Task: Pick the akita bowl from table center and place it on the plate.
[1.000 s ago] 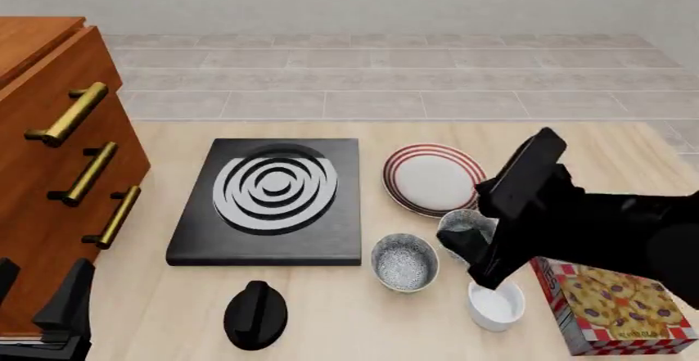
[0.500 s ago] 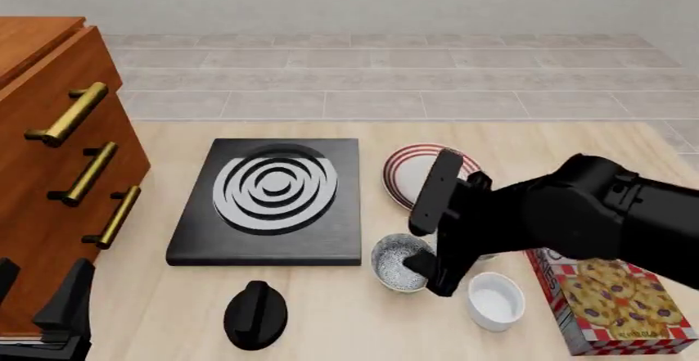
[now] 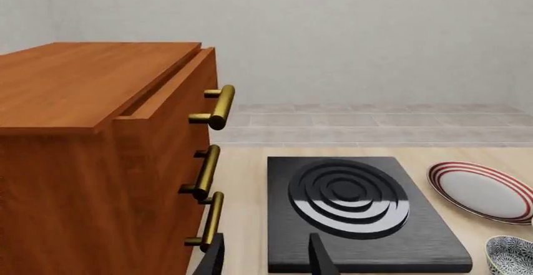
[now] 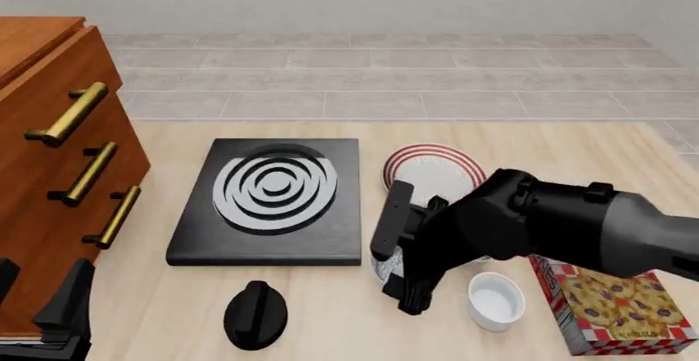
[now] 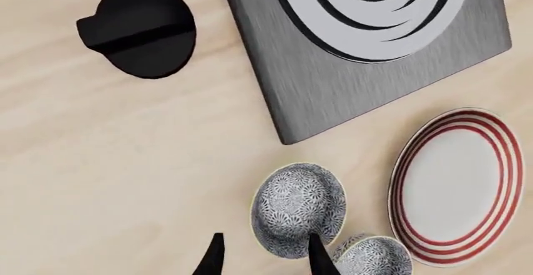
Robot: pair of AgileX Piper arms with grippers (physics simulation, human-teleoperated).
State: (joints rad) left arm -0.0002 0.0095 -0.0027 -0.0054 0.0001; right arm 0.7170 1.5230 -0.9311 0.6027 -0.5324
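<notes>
Right arm poised above the akita bowl at desk centre.

On the desk (image 4: pixel 164 312), the black stove (image 4: pixel 271 201) lies left of the plate (image 4: pixel 434 174). The akita bowl (image 5: pixel 298 207) rests on the desk near the plate, a twin bowl (image 5: pixel 373 256) beside it. The right gripper (image 5: pixel 262 256) hovers above, fingers released around nothing. The left gripper (image 3: pixel 264 256) idles, fingers parted.

— From your front view, what is lost?
— The right arm (image 4: pixel 525 226) covers most of the akita bowl (image 4: pixel 381 268) and the plate's (image 4: pixel 421 156) near rim; its twin bowl is hidden.

— And the wrists?
— The right claw (image 5: pixel 262 256) shows only fingertips; the twin bowl (image 5: pixel 375 257) and the left view's plate (image 3: pixel 483 191) are cut off.
</notes>
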